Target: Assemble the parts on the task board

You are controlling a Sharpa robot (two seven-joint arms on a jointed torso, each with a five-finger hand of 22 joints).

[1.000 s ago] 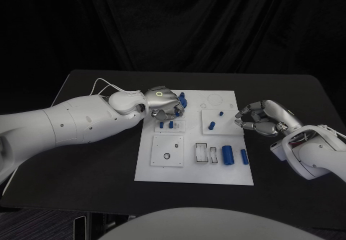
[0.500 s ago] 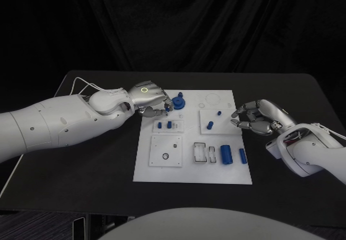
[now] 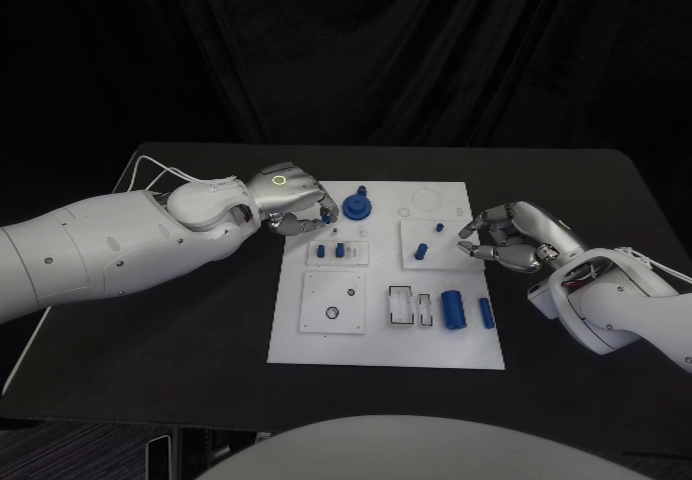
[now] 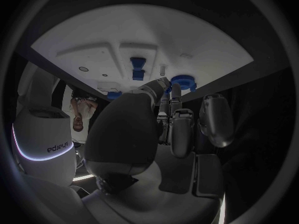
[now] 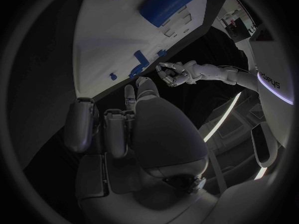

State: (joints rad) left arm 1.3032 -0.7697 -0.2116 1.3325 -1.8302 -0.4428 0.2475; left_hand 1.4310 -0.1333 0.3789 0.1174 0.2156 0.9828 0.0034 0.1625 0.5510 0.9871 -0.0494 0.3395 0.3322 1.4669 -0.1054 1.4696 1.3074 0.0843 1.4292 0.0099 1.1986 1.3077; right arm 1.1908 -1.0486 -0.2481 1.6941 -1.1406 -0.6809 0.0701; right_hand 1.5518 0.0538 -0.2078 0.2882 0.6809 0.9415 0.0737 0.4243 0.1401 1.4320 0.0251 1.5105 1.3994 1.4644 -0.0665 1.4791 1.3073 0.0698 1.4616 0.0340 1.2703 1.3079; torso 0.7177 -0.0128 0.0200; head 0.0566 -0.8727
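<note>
the left hand (image 3: 293, 202) has drawn back toward the far left corner of the task board (image 3: 387, 348) over the last second. a second ago it sat over the small plate with the two short blue pegs (image 3: 339, 249); now it hangs just beside the blue gear-like knob (image 3: 356, 207) near the board's far edge, its fingertips close to the knob but, as far as the head view shows, not clamped on it. its fingers are curled in and i see a small blue peg held between them, though the left wrist view leaves the fingertips partly hidden, so a light touch on the knob cannot be ruled out.

the right hand (image 3: 515, 238) has barely shifted, only easing a little toward the board's right edge. its fingers are curled inward with nothing in them, near the raised plate that carries the upright blue peg (image 3: 421, 250).

the other parts lie where they were: the blue cylinder (image 3: 454, 309) and the slimmer blue bar (image 3: 488, 312) rest flat at the near right of the board, beside the open rectangular slots (image 3: 413, 305), still unseated.

my reading is that the left hand is still busy with the small peg, with the cylinder and bar among the work remaining on the desk (image 3: 577, 180).
</note>
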